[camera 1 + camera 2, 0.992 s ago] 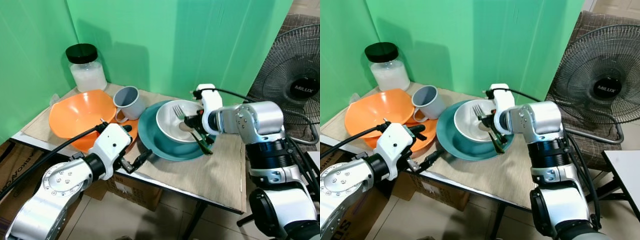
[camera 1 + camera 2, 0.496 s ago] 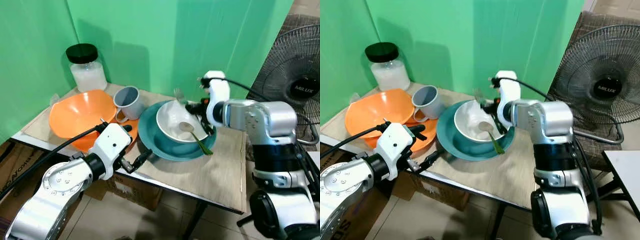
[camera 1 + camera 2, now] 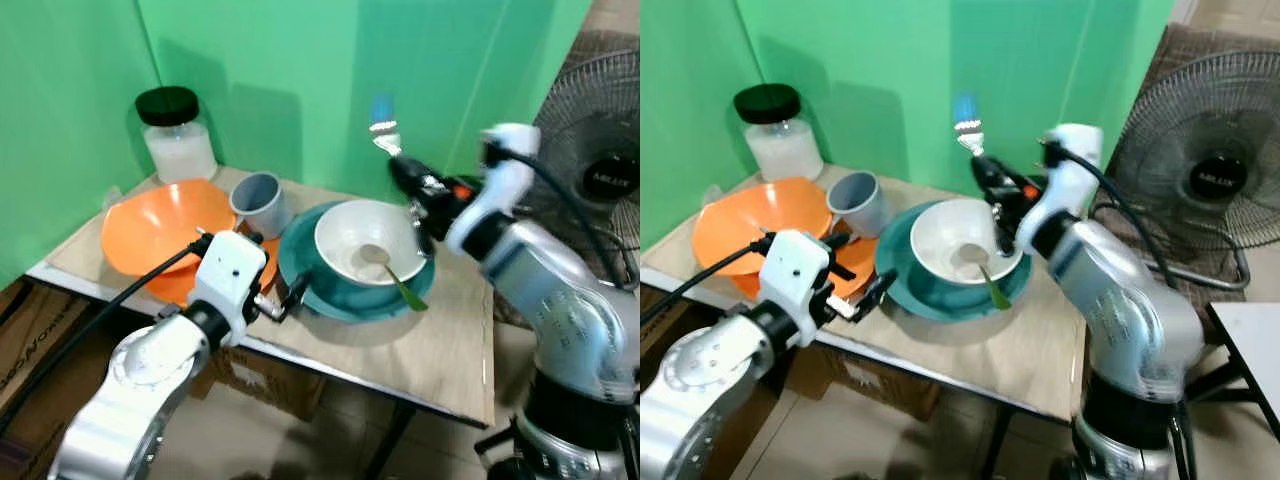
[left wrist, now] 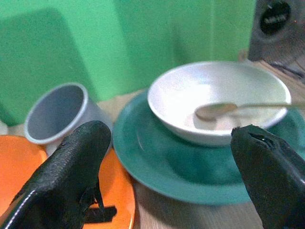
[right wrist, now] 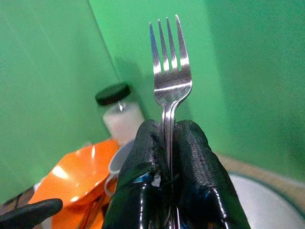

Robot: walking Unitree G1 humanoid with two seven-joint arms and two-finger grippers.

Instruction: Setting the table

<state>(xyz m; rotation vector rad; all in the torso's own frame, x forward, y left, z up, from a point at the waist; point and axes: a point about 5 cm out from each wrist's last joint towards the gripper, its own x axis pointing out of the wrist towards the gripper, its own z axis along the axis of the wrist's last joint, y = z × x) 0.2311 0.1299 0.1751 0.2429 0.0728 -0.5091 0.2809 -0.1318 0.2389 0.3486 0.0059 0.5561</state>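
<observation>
Right gripper [image 5: 167,143] raised above the desk [image 3: 440,345], behind the white bowl [image 3: 368,240]; jaws pinching the thin metal handle of a fork [image 5: 169,76], four shiny tines pointing up against the green backdrop [image 3: 300,70]. In the head views the fork is blurred, in the air well above the bowl.

Bowl is smooth, round, glossy white, sitting in a wide teal plate [image 3: 330,295]. A spoon [image 3: 385,265] lies inside it, pale scoop on the bowl floor, green handle leaning over the rim onto the plate's near-right edge.

Left gripper [image 3: 272,300] low at the desk's front edge, just beside the teal plate's left rim; jaws spread wide, the textured black fingers [image 4: 71,176] apart in the wrist view with plate and bowl between them, touching nothing.

Grey mug [image 3: 260,203], cylindrical, matte, stands left of the teal plate, behind an orange plate [image 4: 114,191]. Big glossy orange bowl [image 3: 160,222] further left. Clear jar [image 3: 178,135] with a black lid and white contents at the back-left corner. Desk top is pale wood grain with a light edge. Black wire-cage fan [image 3: 590,170] at right, behind the arm.
</observation>
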